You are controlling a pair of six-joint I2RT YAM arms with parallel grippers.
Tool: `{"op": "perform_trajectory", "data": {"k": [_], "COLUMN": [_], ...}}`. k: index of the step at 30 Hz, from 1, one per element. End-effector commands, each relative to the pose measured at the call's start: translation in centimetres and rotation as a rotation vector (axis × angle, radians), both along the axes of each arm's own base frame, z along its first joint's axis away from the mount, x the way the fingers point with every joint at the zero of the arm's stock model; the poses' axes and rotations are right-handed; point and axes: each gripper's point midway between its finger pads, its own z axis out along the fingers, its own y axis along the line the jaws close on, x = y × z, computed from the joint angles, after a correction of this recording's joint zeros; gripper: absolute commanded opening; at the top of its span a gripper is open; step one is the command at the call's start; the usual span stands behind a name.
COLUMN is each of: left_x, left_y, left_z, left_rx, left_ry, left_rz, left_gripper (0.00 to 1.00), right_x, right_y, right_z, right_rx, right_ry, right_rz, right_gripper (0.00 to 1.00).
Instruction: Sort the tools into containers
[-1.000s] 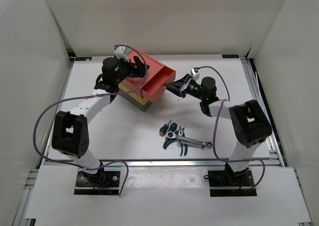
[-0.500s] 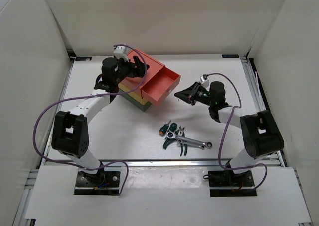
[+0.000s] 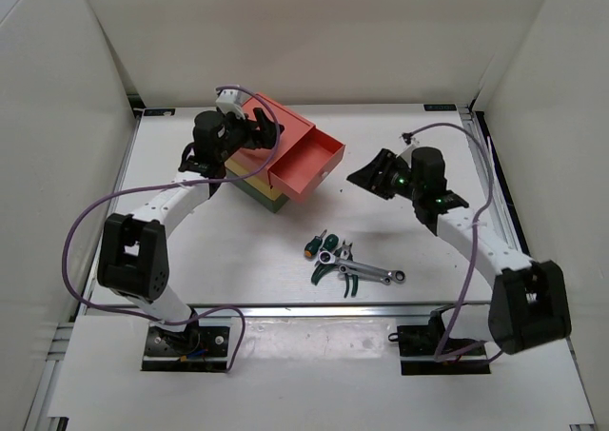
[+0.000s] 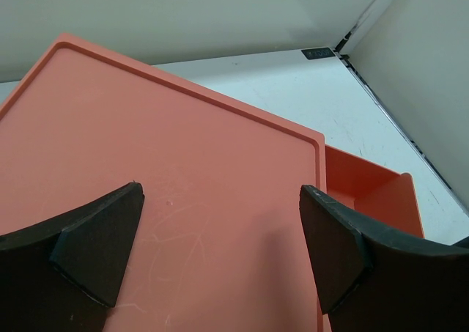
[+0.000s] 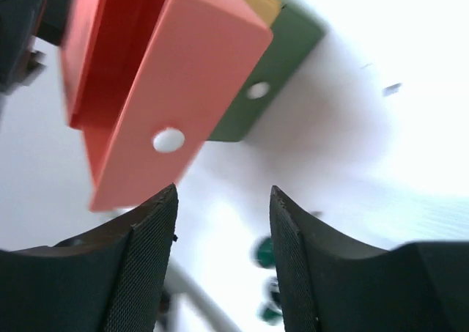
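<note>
Our right gripper (image 3: 360,176) has backed off to the right, apart from the red drawer (image 3: 306,166). That drawer stands further out than a second ago.

Tools (image 3: 347,264) lie clustered; salmon-red drawer (image 3: 306,165) stands open.

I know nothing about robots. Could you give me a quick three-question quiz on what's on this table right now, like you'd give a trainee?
1. True or false: the red drawer is pulled out of the stack of boxes.
2. Where does the wrench lie?
A) inside the red drawer
B) on the table, by the pliers
C) on top of the stack
3. What is the right tool holding?

Key: 1 true. 2 B. 3 nothing; its fingers are open and empty, pointing towards the drawer's front.
</note>
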Motion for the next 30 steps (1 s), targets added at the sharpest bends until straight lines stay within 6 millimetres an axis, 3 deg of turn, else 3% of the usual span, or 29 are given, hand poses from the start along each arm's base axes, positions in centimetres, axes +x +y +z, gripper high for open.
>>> {"op": "perform_trajectory", "data": {"k": [1,6,9,14,17,19,23,30], "left_x": [-2.9,-3.4,-3.8,-4.0,-4.1,-4.1,-4.1,-4.8], "left_y": [1.9,2.0,2.2,2.4,2.2,2.0,2.2,2.3], "left_z": [-8.1,-8.2,-8.0,-7.5,-7.2,-6.6,-5.9,-5.4], "left_rx": [0.062,0.066,0.071,0.08,0.071,0.06,0.059,0.067], "left_ry": [0.296,0.295,0.292,0.284,0.281,0.27,0.255,0.247], "left_rz": [0.044,0.043,0.043,0.046,0.036,0.03,0.038,0.032], "left_gripper": [0.99,0.99,0.99,0.99,0.99,0.99,0.99,0.99], "right_x": [-1.6,-6.4,-8.8,-13.5,-14.8,-14.7,-16.0,-16.9], "right_y": [-3.7,-5.7,-4.7,-2.8,-1.6,-1.6,-0.2,0.7], "right_z": [-2.8,-6.0,-6.0,-8.5,-8.8,-9.1,-9.9,-11.4], "right_rx": [-0.356,-0.552,-0.585,-0.701,-0.751,-0.81,-0.852,-0.962], "right_ry": [-0.058,-0.048,-0.15,-0.261,-0.346,-0.36,-0.367,-0.382], "right_rz": [0.03,0.113,0.204,0.427,0.496,0.493,0.604,0.728], "right_gripper": [0.56,0.47,0.47,0.52,0.59,0.6,0.56,0.51]}}
